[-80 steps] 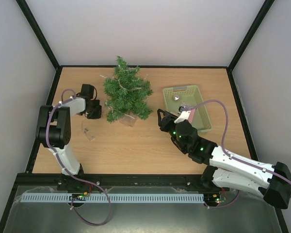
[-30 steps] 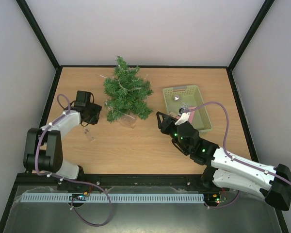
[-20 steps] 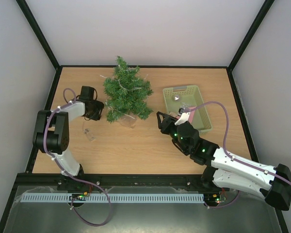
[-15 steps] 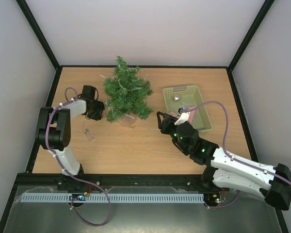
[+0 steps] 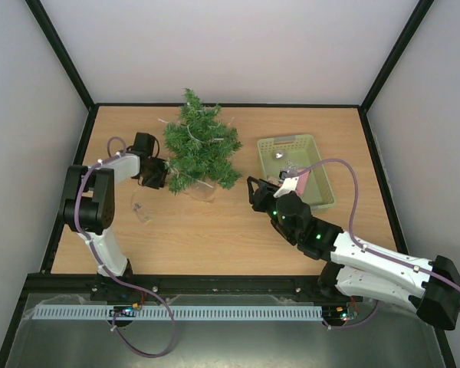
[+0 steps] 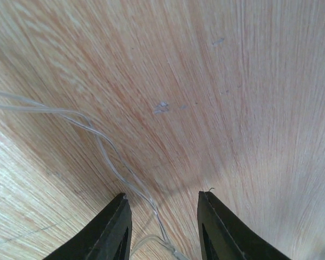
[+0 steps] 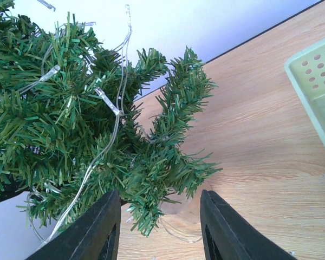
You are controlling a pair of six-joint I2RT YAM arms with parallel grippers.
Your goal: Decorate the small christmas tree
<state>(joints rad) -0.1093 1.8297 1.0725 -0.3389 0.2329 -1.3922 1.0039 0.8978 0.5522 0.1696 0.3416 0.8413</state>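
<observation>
Tree: the small christmas tree [image 5: 202,147] stands at the back middle of the table [image 5: 215,230]; a bristly dark green cone.
Lights: a clear light string [image 7: 117,103] with tiny bulbs drapes over the branches.
Table: pale wood with fine grain.
Basket: a pale green basket [image 5: 288,141] of perforated plastic sits right of the tree; its contents are too small to tell.
Left gripper [image 6: 165,227]: just beside the tree's low left branches, jaws apart; a thin clear wire [image 6: 105,149] runs between them, cut off below.
Right gripper [image 7: 160,214]: jaws apart, empty, facing the tree.
Unclear: a small transparent object [image 5: 140,208] lies on the wood.
</observation>
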